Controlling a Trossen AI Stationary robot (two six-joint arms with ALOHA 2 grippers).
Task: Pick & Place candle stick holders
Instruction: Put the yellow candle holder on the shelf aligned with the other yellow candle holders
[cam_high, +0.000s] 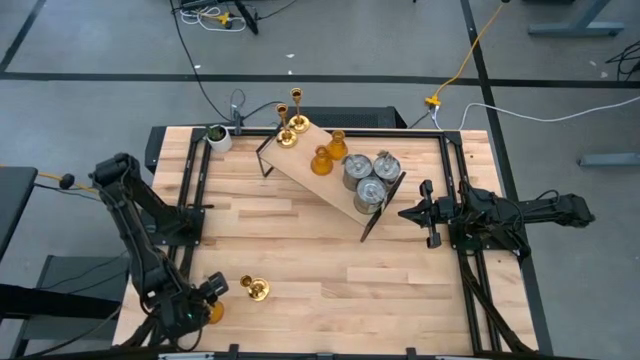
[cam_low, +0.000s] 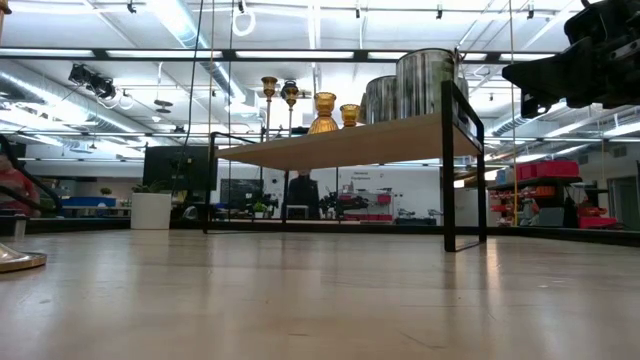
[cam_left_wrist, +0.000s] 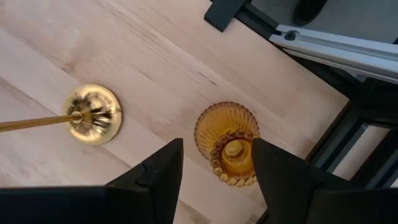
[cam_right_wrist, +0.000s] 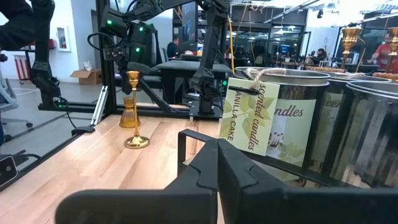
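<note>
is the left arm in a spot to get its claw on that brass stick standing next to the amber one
Probably yes. The left claw hangs open around the amber glass holder, and the brass stick stands upright just beside it on bare table with nothing between them. It would have to shift sideways off the amber one first.

Ribbed amber glass holder (cam_left_wrist: 228, 143), shiny brass stick (cam_left_wrist: 93, 114), pale matt wooden table (cam_left_wrist: 149, 68).

Paper tag (cam_right_wrist: 254, 116) on silver cylinder (cam_right_wrist: 292, 118): "scented candles", "VANILLA CAKE"
</note>
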